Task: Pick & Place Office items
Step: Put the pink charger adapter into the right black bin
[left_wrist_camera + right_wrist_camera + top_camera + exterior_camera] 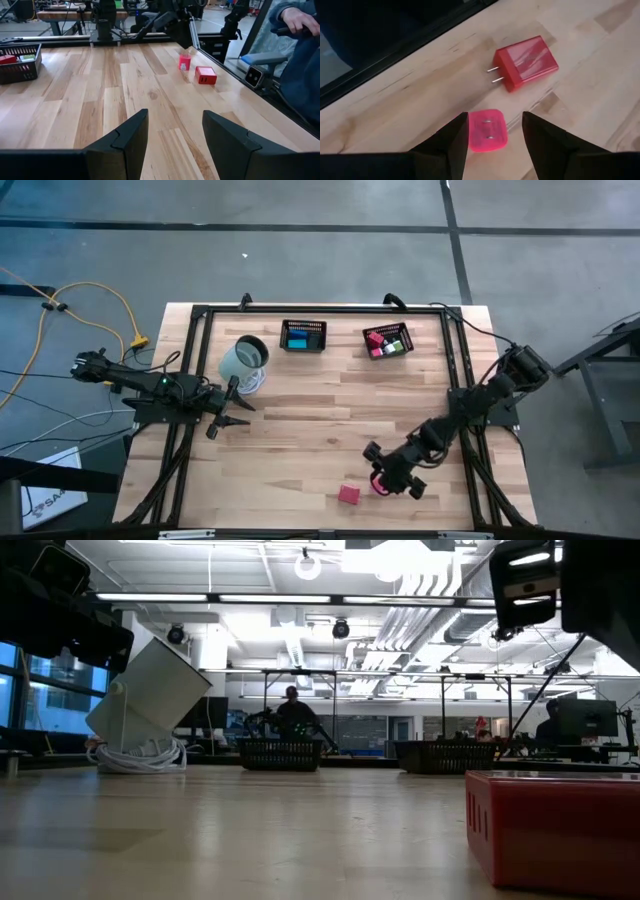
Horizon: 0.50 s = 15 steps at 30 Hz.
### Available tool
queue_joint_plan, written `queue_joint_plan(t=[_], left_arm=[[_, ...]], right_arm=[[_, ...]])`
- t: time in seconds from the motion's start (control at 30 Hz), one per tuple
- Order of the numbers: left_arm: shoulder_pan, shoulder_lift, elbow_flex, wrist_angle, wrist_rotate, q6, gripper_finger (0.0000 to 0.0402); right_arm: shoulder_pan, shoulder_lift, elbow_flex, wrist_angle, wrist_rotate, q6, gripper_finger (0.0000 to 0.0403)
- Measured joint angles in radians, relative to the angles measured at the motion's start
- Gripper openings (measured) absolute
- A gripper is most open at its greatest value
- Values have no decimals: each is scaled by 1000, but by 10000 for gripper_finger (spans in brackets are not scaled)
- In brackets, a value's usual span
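Observation:
A pink plug-like piece stands on the table near the near edge, its two metal prongs facing the wrist camera. My right gripper is open and comes down over it, one finger on each side, the piece closer to one finger. A red charger block lies flat just beside it, and looms large in the low view. Blue and teal pieces lie in the left basket. Pink, green and white pieces lie in the right basket. My left gripper waits open at the table's left.
A white cylinder tilts on a coiled white cord near my left gripper. The black frame rail runs along the table's right side, and another borders the near edge. A person's sleeve shows beyond the table.

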State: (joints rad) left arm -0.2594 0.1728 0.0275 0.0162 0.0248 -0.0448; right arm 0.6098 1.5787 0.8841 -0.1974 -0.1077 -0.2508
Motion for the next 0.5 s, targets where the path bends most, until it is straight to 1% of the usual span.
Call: queue_joint_plan(t=[0.27, 0.5], left_arm=[[0, 0, 0, 0, 0, 0, 180], [0, 0, 0, 0, 0, 0, 180]], right_arm=[[14, 0, 0, 5, 6, 3, 173], [13, 0, 0, 16, 6, 3, 203]])
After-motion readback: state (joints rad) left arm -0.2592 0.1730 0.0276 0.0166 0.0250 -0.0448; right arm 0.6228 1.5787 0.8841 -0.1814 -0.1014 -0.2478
